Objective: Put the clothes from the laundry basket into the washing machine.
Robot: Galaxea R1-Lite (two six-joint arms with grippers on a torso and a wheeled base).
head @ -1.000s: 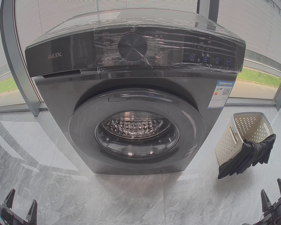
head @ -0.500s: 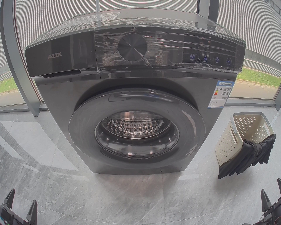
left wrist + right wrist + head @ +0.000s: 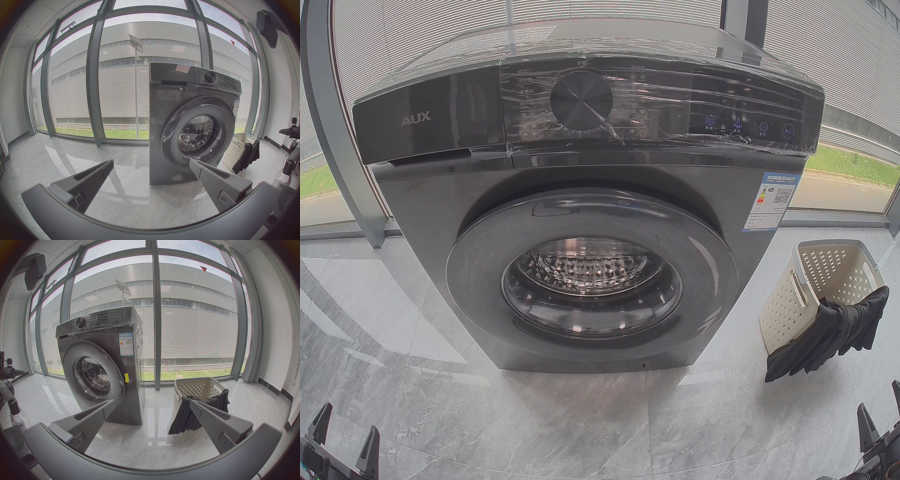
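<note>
The left claw [image 3: 150,165] hangs low with its two fingers spread wide and nothing between them. The right claw [image 3: 152,405] is the same, spread and empty. The washing machine [image 3: 594,206] stands ahead of both claws, well apart from each, nearer the left claw's line than the right's. Its round door [image 3: 481,275] looks shut, with the bare drum showing behind the glass.

The laundry basket [image 3: 784,306] sits on the floor [image 3: 550,412] ahead of the right claw, just beside the machine's far flank as seen from the left claw. A black garment [image 3: 825,337] is draped over the basket rim on the side facing the right claw and hangs down the outer wall toward the floor.

Nothing has been loaded, so the task seems to be at its start, and the door probably needs opening first. The left claw is the better placed for that. Where the catch lies cannot be told from here, so the robot should find it before pulling.

For the garment, the right claw should come down over the fold at the rim, where the cloth is bunched, and pinch a thick gather. It should lift straight up until the hanging tail is off the floor and the rim, or the light basket may tip or drag along.
</note>
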